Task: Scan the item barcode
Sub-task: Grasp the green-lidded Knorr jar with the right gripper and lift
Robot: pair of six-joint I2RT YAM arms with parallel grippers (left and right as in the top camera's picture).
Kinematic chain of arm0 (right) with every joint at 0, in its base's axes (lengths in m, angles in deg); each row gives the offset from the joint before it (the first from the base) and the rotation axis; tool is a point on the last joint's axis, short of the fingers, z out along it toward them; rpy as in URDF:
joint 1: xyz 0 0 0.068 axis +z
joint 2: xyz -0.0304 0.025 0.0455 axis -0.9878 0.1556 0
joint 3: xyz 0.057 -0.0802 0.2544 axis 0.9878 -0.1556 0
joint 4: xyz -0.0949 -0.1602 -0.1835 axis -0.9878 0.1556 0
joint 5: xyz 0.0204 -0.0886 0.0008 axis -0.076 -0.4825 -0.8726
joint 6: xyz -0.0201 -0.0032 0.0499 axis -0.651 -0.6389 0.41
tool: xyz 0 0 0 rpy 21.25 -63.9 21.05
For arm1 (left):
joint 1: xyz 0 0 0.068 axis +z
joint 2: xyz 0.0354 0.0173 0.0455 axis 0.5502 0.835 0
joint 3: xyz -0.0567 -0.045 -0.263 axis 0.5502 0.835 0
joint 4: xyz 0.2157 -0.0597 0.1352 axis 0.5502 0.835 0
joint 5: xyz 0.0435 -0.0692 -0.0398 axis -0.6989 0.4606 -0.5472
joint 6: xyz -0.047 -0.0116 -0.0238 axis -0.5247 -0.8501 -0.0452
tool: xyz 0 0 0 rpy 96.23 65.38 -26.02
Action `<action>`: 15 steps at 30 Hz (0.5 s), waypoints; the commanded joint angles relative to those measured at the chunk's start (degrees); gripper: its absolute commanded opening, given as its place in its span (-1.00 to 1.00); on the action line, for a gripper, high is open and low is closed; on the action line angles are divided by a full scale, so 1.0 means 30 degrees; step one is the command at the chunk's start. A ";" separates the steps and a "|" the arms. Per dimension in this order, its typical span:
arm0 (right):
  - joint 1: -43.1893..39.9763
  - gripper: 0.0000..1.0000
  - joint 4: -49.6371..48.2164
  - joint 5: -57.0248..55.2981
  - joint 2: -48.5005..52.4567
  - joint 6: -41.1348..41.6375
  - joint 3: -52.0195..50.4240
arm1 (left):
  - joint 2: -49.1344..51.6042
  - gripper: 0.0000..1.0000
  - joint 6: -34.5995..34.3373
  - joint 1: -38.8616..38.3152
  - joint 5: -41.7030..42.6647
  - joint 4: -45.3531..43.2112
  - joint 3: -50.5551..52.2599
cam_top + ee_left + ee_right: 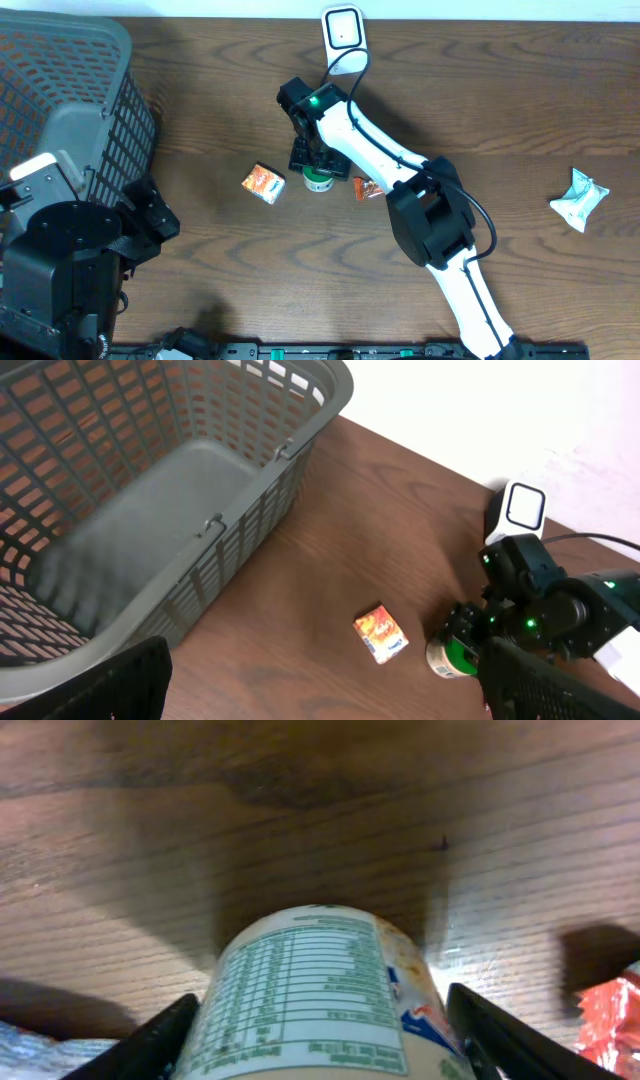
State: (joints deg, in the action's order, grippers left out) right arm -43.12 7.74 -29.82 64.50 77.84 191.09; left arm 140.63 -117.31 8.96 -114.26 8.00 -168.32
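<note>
Cream-labelled tub (300,970) sits between your right gripper's (322,998) spread, unclamped jaws, likely bound for the scanner (343,30); left gripper (325,660) gapes empty.

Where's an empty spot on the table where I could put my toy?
Bare wood lies between the basket and the scanner, and between the right arm and the white packet. It's crowded around the right end effector: tub, orange box, red packet.

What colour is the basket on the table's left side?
Grey; the basket shows best in the left wrist view.
</note>
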 commanded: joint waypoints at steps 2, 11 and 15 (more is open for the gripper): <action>0.0670 0.31 0.0364 -0.0561 0.0780 -0.0124 0.0015 | 0.0051 0.95 -0.0087 0.0087 -0.0270 0.0138 -0.0109; 0.0291 -0.12 0.2317 0.1807 0.0474 -0.2951 0.0342 | 0.0058 0.95 -0.0087 0.0087 -0.0255 0.0597 -0.0109; -0.0393 -0.21 0.4102 0.2936 0.0255 -0.4124 0.1005 | 0.0058 0.96 -0.0087 0.0087 -0.0248 0.0590 -0.0109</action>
State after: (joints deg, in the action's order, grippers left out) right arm -42.44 17.86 -25.03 64.81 70.02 191.64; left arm 140.63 -117.31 8.96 -114.26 9.62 -168.32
